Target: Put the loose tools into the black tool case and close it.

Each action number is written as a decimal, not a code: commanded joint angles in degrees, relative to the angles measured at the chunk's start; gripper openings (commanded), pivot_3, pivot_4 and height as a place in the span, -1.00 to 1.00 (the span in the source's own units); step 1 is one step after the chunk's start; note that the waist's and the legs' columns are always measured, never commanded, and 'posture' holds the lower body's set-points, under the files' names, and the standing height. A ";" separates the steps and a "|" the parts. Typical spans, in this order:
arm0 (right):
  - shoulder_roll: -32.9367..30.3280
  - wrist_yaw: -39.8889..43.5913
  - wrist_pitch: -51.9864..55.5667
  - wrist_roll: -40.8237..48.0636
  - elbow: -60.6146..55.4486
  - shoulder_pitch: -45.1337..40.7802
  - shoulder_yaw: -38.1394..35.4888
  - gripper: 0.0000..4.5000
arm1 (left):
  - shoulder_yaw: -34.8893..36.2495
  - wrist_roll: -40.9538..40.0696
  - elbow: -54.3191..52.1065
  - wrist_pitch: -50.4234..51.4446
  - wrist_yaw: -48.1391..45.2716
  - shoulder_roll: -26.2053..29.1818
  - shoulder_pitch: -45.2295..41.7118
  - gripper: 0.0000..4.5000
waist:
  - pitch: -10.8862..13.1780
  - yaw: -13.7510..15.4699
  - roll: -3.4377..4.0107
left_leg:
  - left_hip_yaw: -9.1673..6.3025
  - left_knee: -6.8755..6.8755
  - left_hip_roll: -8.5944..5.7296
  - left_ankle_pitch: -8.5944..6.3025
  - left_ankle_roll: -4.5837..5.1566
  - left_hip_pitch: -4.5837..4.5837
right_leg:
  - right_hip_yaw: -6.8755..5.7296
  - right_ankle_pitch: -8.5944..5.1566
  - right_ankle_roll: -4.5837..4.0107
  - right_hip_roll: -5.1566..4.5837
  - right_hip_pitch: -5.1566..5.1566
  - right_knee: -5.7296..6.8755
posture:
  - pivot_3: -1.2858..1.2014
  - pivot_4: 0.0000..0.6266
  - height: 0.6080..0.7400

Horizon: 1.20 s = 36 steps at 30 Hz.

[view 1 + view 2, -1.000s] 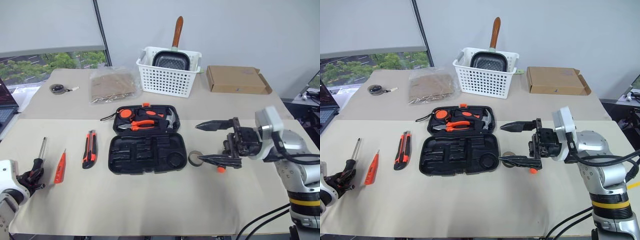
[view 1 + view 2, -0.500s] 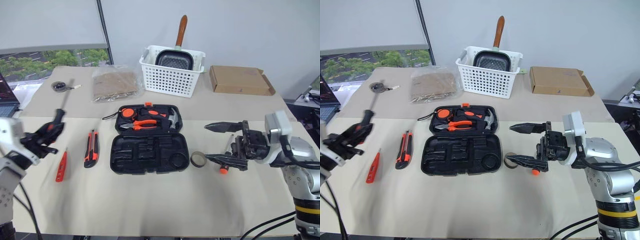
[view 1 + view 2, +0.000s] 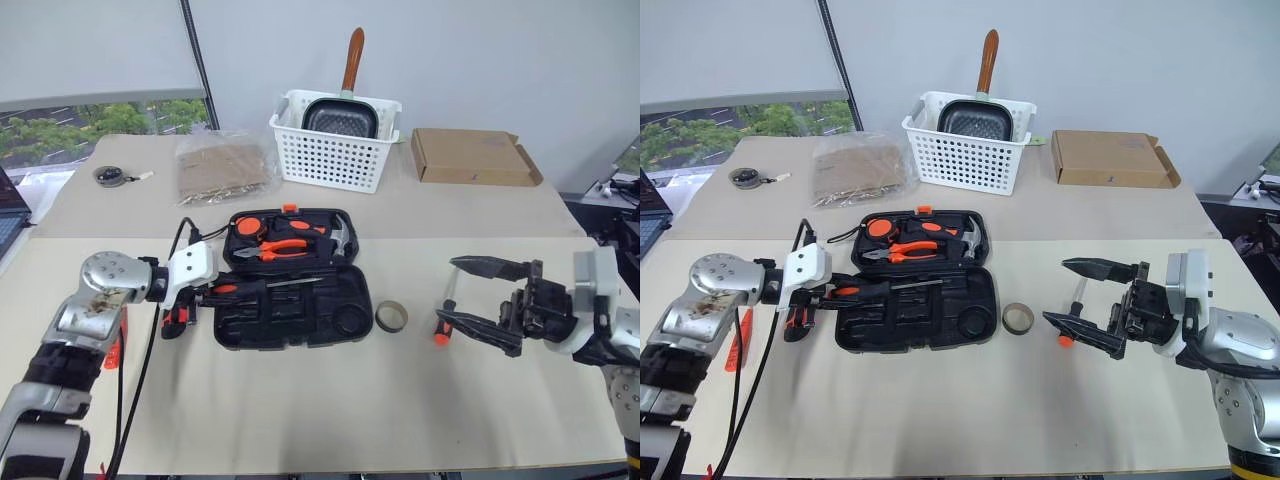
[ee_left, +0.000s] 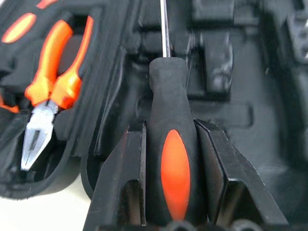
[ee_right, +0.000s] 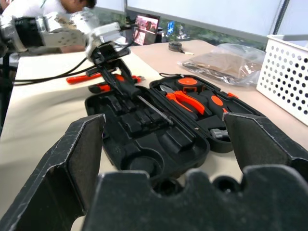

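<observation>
Black fingers point(image 4: 219, 163) of left gripper point(image 4: 169, 168) clamped on orange-and-black screwdriver handle point(image 4: 173, 159), shaft lying across the open black tool case point(image 3: 345, 300); step in hand judged as seating this screwdriver, next calling for lining it up with its recess before release. Right gripper point(image 3: 478, 294) spread wide and empty, just beside second screwdriver point(image 3: 443, 318); tape roll point(image 3: 391, 317) near case, utility knife point(image 3: 792, 318) and red tester point(image 3: 735, 340) beside left arm, pliers point(image 3: 285, 246) already stowed.
</observation>
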 commanded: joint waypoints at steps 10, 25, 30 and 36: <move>0.25 -0.48 -4.32 -0.42 -1.23 2.02 -2.02 1.00 | -1.24 5.33 9.36 -7.48 -0.13 -4.61 -7.96 -0.56 | 0.00 0.04 -0.01 | 0.02 0.07 -0.06 -0.06 0.17 0.01 | 0.00 0.01 0.00 -0.05 0.09 -0.01 | 0.03 -0.52 0.39; 1.17 -0.03 -6.59 -0.44 -1.16 4.24 -1.70 1.00 | -0.58 6.44 10.12 -8.09 2.68 -6.91 -9.06 0.32 | 0.01 0.07 -0.01 | -0.01 0.18 -0.06 -0.06 0.20 0.04 | 0.01 0.03 0.05 -0.06 0.14 0.02 | 0.03 -0.52 0.39; 1.21 -0.31 -6.50 -0.39 -1.36 4.44 -1.58 1.00 | 3.28 2.88 7.83 -8.06 4.96 -7.76 -9.08 0.97 | 0.01 0.12 -0.02 | -0.06 0.23 -0.05 -0.04 0.19 0.04 | -0.01 0.05 0.06 -0.06 0.16 0.04 | 0.03 -0.52 0.39; 1.41 -0.69 -6.46 -0.43 -1.55 4.57 -1.18 1.00 | 10.64 -4.49 -2.91 0.18 11.52 -9.38 -5.73 0.97 | 0.01 0.04 -0.02 | -0.06 0.22 -0.05 -0.04 0.20 0.06 | 0.05 0.06 0.06 -0.12 0.18 0.04 | 0.03 -0.52 0.39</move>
